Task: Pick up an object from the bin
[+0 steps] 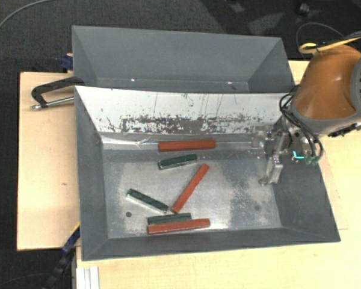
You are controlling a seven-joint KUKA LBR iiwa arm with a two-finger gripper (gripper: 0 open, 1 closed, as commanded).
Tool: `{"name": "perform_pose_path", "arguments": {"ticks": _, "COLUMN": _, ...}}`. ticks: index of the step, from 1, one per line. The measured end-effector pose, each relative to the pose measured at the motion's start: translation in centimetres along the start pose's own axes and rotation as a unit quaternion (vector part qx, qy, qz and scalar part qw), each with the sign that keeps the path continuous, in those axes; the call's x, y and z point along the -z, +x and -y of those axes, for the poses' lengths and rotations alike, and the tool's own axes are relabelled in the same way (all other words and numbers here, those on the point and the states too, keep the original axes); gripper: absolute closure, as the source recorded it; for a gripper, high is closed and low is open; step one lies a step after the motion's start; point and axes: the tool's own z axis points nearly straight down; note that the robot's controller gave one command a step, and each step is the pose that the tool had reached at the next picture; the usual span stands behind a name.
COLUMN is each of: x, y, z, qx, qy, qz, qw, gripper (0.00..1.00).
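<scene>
Right half of the bin (253, 203) is wide open, all the clutter's left of centre: back red stick (186, 144), short green stick (177, 161), slanted red stick (191, 188), left green stick (147, 200), and front pair of sticks (177, 223) hugging the front wall.

The claw (271, 174) hangs over the bin's (89, 161) right floor, well apart from scattered red and green bars (189, 188).

Grey metal bin (246, 200), six bars loose on its floor; long red bar (186, 144) lies along the back wall, dark green bar (177, 161) just in front of it; slanted red bar (191, 188) sits mid-floor; tilted green bar (147, 200) lies left of it; front green bar (168, 219) and front red bar (186, 225) lie side by side, touching.
</scene>
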Motion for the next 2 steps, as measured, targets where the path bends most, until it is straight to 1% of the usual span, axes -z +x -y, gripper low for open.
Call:
{"name": "perform_pose_path", "arguments": {"ticks": 1, "x": 0.5, "y": -0.2, "z": 0.0, "qx": 0.001, "qy": 0.001, "qz": 0.0041, "qw": 1.0000, "gripper": 0.00}}
{"name": "perform_pose_path", "arguments": {"ticks": 2, "x": -5.8, "y": -2.1, "z": -8.3, "qx": 0.188, "qy": -0.001, "qz": 0.0024, "qw": 0.9822, "gripper": 0.00}}
